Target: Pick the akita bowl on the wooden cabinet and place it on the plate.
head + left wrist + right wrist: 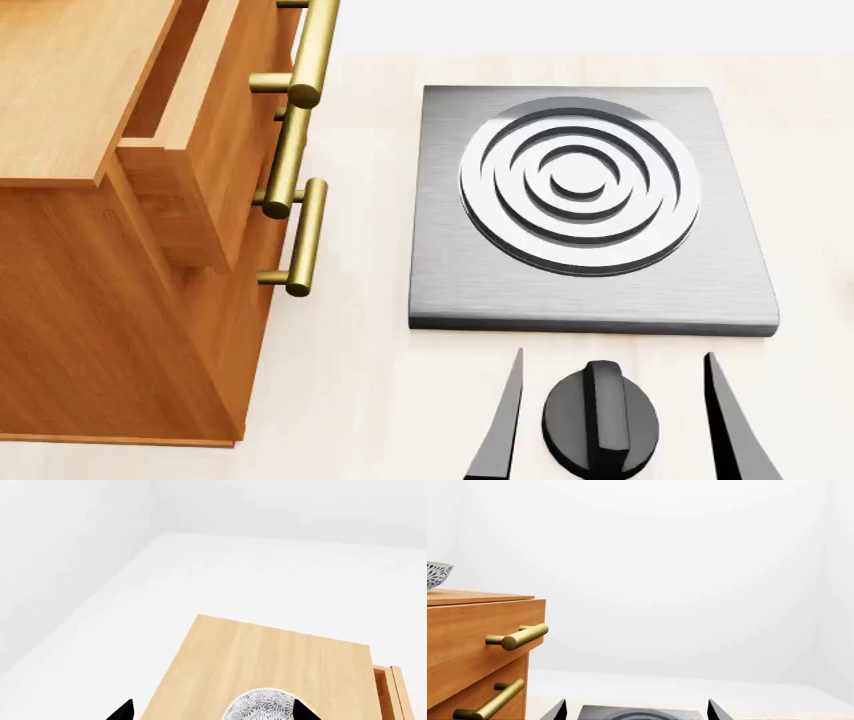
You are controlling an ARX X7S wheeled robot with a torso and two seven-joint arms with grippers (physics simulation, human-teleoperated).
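Left wrist view: akita bowl (pixel 261 705) on wooden cabinet (pixel 267 665) top, below spread fingers of left tool (pixel 212 712), not gripped. Right tool (pixel 611 420) (fingers wide, holding nothing) above pale bench (pixel 360 330) near grey stove (pixel 587 200).

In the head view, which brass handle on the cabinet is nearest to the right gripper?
The lowest brass handle on the wooden cabinet: it sits closest to the right gripper, while the other two lie farther up the drawer fronts.

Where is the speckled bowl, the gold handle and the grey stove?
akita bowl (pixel 261 705), left wrist view, its speckled inside.
brass handle (pixel 311 55), head view, middle of the top bar.
grey stove (pixel 582 186), head view, centre of its rings.
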